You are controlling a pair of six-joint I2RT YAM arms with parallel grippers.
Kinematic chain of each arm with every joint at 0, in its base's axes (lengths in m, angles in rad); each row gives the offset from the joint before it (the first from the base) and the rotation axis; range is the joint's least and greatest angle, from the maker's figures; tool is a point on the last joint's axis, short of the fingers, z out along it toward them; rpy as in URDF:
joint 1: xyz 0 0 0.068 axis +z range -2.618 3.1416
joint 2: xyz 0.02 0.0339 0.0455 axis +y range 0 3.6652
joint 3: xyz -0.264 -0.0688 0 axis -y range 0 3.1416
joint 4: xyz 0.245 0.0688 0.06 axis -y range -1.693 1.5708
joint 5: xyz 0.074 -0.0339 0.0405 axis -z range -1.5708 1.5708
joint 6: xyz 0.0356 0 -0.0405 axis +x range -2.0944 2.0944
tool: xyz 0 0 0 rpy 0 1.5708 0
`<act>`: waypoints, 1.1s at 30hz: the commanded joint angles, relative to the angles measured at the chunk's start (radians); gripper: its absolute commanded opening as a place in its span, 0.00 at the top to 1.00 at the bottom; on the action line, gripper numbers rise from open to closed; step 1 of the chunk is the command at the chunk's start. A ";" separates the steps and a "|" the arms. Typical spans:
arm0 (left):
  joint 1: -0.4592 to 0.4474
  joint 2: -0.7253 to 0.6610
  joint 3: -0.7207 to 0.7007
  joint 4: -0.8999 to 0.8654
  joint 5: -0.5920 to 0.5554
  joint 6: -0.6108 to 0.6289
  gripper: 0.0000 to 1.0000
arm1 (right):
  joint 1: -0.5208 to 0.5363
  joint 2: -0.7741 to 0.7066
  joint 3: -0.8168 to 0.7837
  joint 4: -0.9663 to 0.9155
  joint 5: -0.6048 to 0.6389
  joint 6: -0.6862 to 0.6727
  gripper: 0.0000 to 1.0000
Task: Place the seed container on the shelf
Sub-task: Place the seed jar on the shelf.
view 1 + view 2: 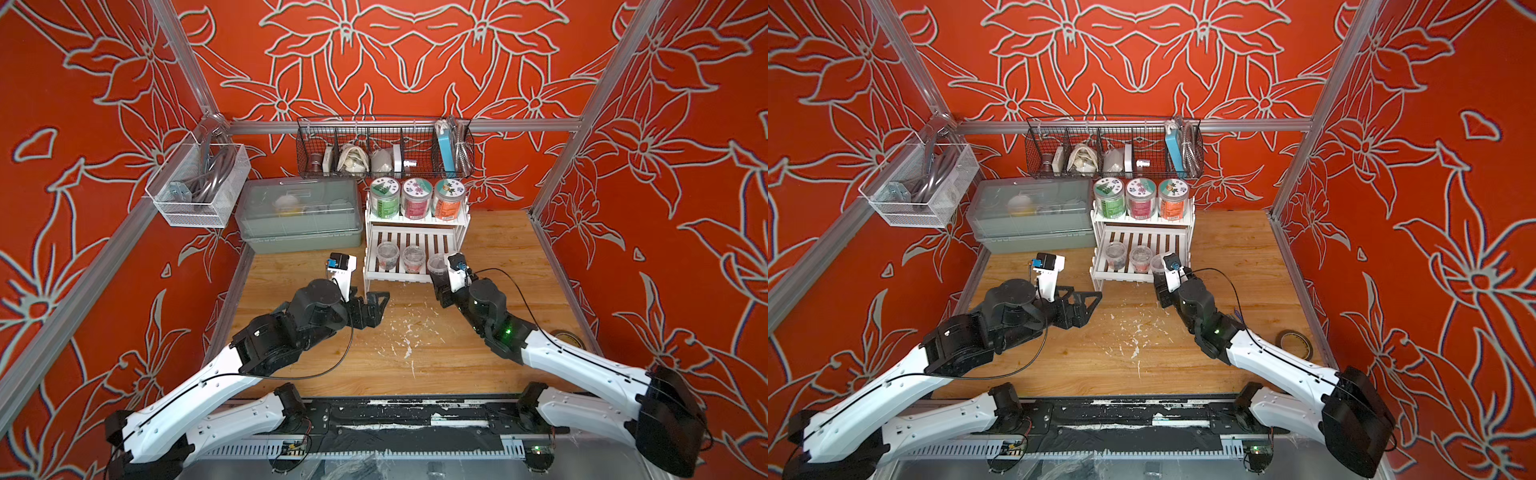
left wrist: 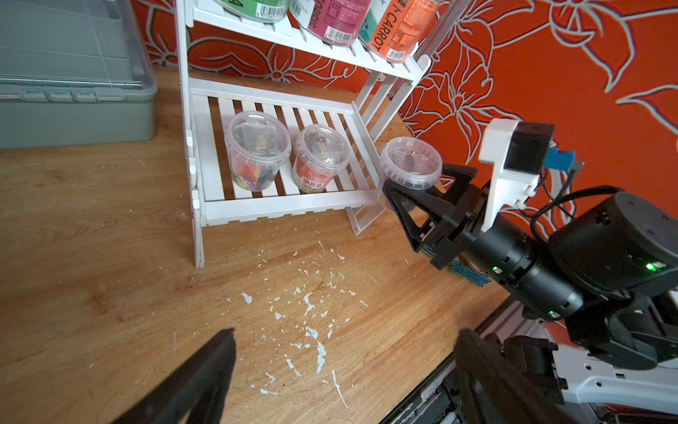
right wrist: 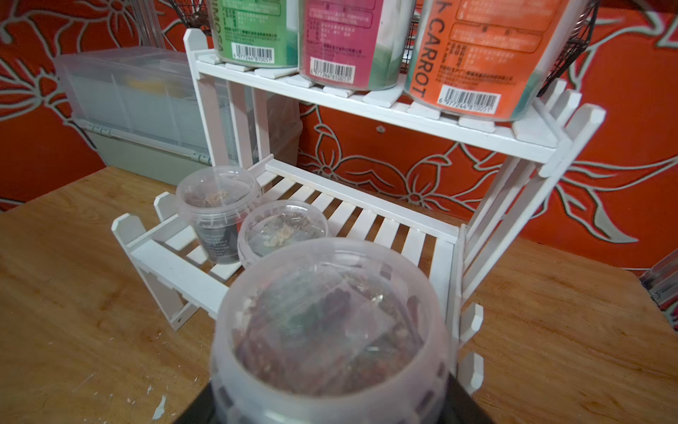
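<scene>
The seed container (image 3: 330,330), a small clear lidded tub, sits between the fingers of my right gripper (image 3: 330,403), which is shut on it. In the left wrist view the seed container (image 2: 410,163) hangs at the front right corner of the shelf (image 2: 286,209), just outside its side panel and a little above the lower board. Both top views show the seed container (image 1: 437,264) (image 1: 1158,264) there. Two similar tubs (image 2: 257,147) (image 2: 320,154) stand on the lower tier's left and middle. My left gripper (image 1: 374,303) (image 2: 341,367) hovers open and empty over the table, left of the shelf (image 1: 415,221).
Three tall labelled jars (image 1: 413,199) fill the upper tier. A grey lidded box (image 1: 299,216) stands left of the shelf. A black wire basket (image 1: 382,145) hangs above it and a white mesh basket (image 1: 195,187) at the left. A tape roll (image 1: 1296,343) lies at the right. White flakes (image 1: 403,332) litter the table.
</scene>
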 commanded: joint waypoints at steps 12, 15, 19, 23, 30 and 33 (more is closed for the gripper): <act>0.019 -0.039 -0.027 0.024 -0.018 0.023 0.07 | -0.017 0.108 0.020 0.122 0.075 0.051 0.40; 0.018 -0.043 -0.034 0.030 -0.016 0.022 0.07 | -0.025 0.129 0.022 0.121 0.069 0.065 0.40; 0.020 -0.045 -0.035 0.032 -0.015 0.023 0.07 | -0.033 0.150 0.022 0.123 0.063 0.077 0.40; 0.019 -0.046 -0.037 0.035 -0.013 0.024 0.07 | -0.044 0.163 0.019 0.126 0.057 0.081 0.40; 0.020 -0.047 -0.038 0.035 -0.011 0.026 0.07 | -0.083 0.163 0.014 0.110 0.023 0.064 0.40; 0.021 -0.047 -0.038 0.035 -0.010 0.027 0.07 | -0.101 0.162 0.011 0.105 0.009 0.055 0.40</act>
